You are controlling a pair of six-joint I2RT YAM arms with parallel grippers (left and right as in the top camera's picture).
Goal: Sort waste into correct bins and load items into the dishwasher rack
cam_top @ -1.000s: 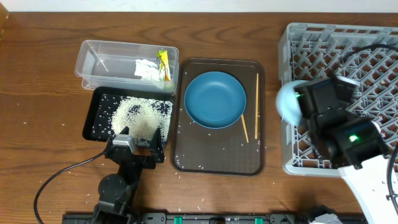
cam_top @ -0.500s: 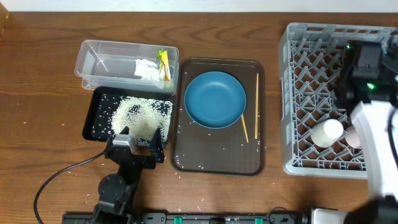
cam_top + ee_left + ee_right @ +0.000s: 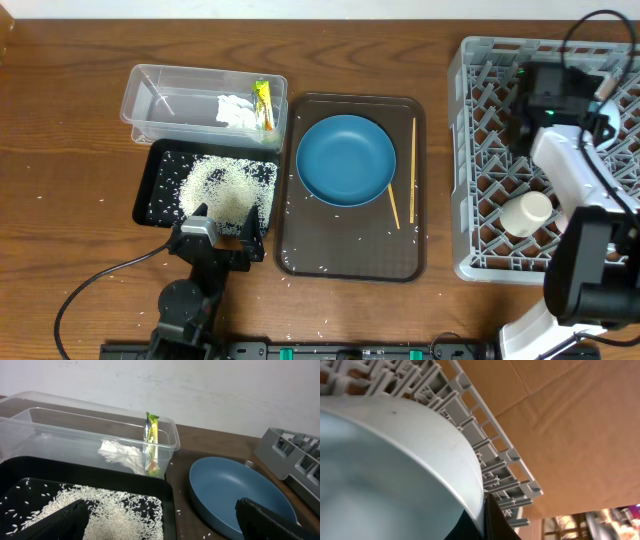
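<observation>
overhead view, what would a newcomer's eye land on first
The blue plate on the brown tray at centre stands out most, with the white rice heap in the black tray to its left. At the right, the big grey rack holds a white cup, and the right fingers pinch a pale bowl.

No legible text anywhere; print on snack wrapper (image 3: 151, 435) too small to read
</observation>
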